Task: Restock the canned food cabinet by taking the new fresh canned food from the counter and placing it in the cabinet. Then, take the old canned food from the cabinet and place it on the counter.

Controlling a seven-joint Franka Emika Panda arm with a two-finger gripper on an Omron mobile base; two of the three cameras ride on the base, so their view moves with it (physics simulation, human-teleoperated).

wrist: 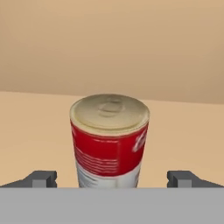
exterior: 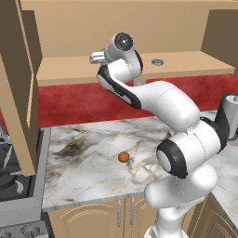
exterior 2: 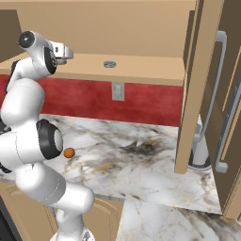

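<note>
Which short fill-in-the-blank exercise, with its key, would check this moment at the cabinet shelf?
1. In the hand view, the can stands between the two finger tips, its upper band coloured ____.
2. The gripper is not closed on the can; its jaws are ____.
3. The flat round tin rests on the cabinet's wooden ____.
4. The small ball on the marble counter is ____.
Missing words: red; open; shelf; orange.

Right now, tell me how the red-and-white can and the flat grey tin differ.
The red-and-white can is taller than wide; the flat grey tin is much wider than tall. The can wears a red and white label, while the tin looks plain grey. Both are round and sit on the cabinet shelf.
</note>
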